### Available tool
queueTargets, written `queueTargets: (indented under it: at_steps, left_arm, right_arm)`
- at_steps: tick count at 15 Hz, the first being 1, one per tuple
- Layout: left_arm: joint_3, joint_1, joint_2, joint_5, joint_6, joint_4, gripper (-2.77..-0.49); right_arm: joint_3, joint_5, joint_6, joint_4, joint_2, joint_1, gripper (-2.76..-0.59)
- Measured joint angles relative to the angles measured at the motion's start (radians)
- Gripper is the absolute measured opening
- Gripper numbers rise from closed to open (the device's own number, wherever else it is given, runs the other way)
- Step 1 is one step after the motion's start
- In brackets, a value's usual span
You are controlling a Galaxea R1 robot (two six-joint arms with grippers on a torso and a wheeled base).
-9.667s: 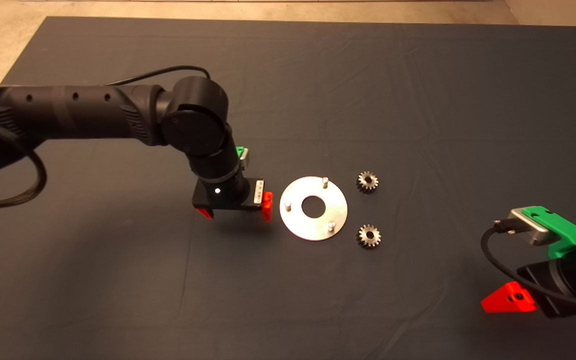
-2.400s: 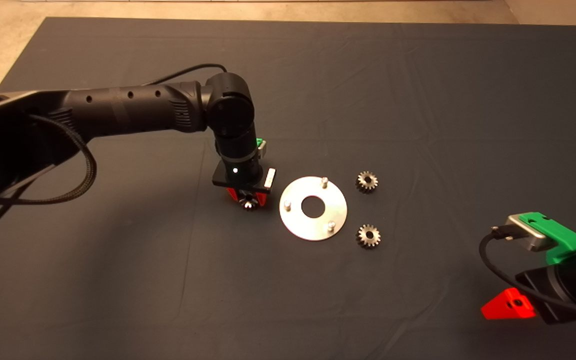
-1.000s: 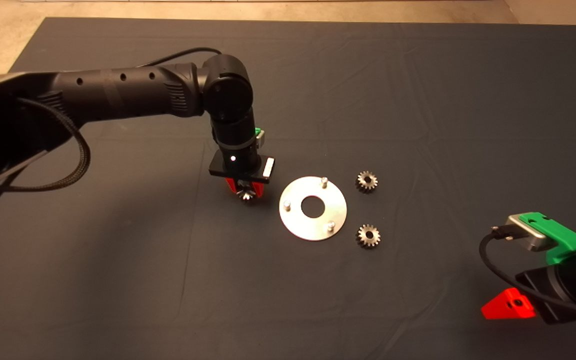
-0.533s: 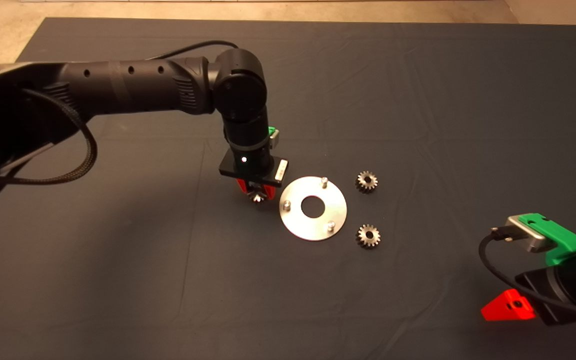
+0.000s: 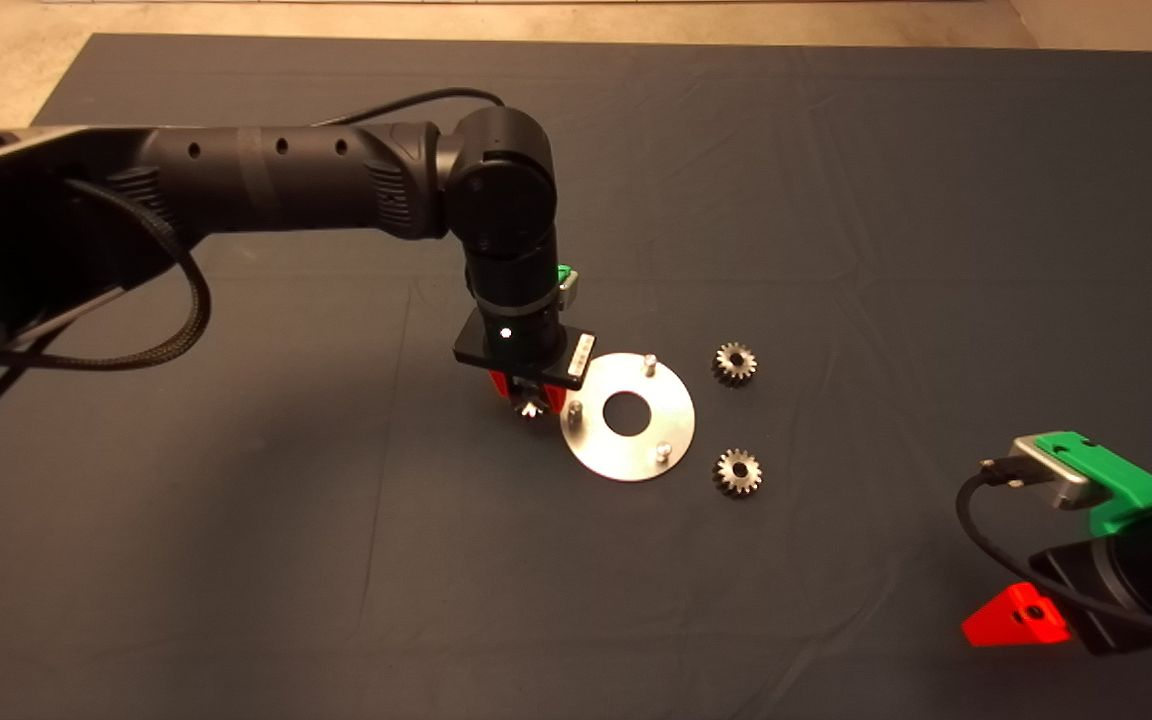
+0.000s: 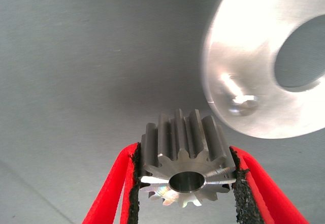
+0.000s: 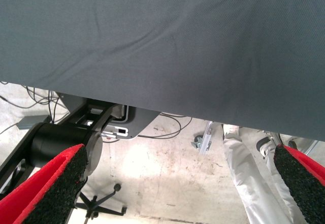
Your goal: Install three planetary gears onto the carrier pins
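Presently none of the three carrier pins (image 5: 649, 362) on the silver disc (image 5: 627, 440) bears a gear, so by my reading the task stands at its first installation, with all three fittings outstanding. The left gripper (image 5: 533, 402) hangs just beside the disc's rim, on the side away from the loose gears, its red fingers (image 6: 112, 183) closed on one planetary gear (image 6: 184, 165), pads bearing on the teeth at both flanks and the bore facing the wrist camera. The nearest pin (image 6: 242, 101) lies close ahead of the held gear, not yet under it. Two further gears (image 5: 735, 363) (image 5: 737, 471) rest on the mat just beyond the disc's opposite side. The right gripper (image 5: 1016, 617) waits well apart from the disc, fingers spread wide and empty.
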Motion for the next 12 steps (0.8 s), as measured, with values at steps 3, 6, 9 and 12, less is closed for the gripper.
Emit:
queueTargets:
  at_steps: [3, 6, 9, 12]
  left_arm:
    - [-0.015, 0.0, 0.045, -0.004, 0.0, -0.001, -2.26]
    - [-0.038, 0.0, 0.06, 0.017, 0.0, 0.0, -2.26]
    - [-0.043, 0.0, 0.061, 0.023, 0.0, 0.0, -2.26]
    - [-0.061, 0.0, 0.069, 0.023, 0.004, 0.0, -2.26]
  right_arm:
    - [0.0, 0.0, 0.0, 0.0, 0.0, 0.0, -0.62]
    - [0.0, 0.0, 0.0, 0.0, 0.0, -0.002, -0.62]
    - [0.0, 0.0, 0.0, 0.0, 0.0, -0.002, -0.62]
    - [0.0, 0.0, 0.0, 0.0, 0.0, -0.002, -0.62]
